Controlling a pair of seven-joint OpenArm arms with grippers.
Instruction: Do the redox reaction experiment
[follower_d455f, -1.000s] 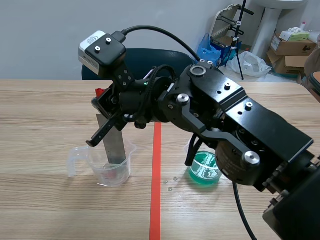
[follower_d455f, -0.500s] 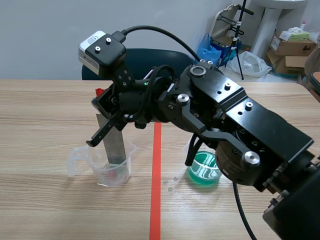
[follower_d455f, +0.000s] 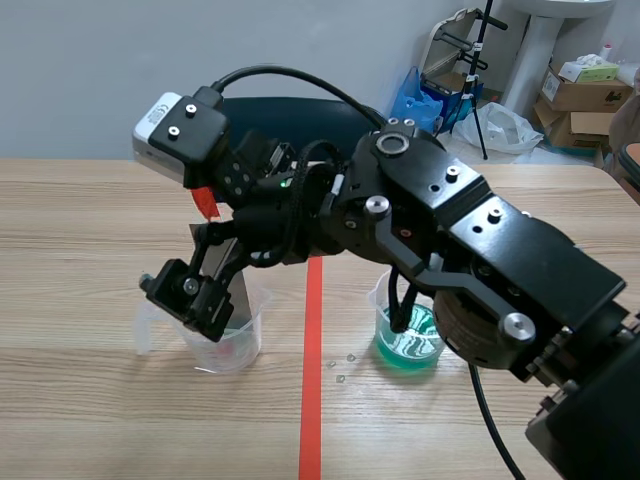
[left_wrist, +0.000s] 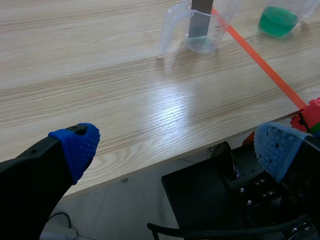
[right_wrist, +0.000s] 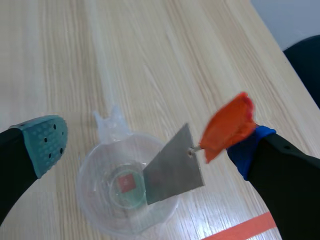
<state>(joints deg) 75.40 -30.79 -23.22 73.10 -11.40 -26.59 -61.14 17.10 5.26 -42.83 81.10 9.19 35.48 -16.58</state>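
Risk: metal strip (right_wrist: 172, 170) leans in clear beaker (right_wrist: 100, 210) under right tool (right_wrist: 147, 145), fingers spread; nudging orange tag (right_wrist: 227, 127) could tip strip or beaker. Spread too: left tool (left_wrist: 177, 147), past counter (left_wrist: 100, 75) edge.

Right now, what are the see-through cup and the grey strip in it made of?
The measuring beaker looks like clear plastic: see-through, with a moulded handle. The strip looks like thin, dull grey metal; which metal, I cannot tell.
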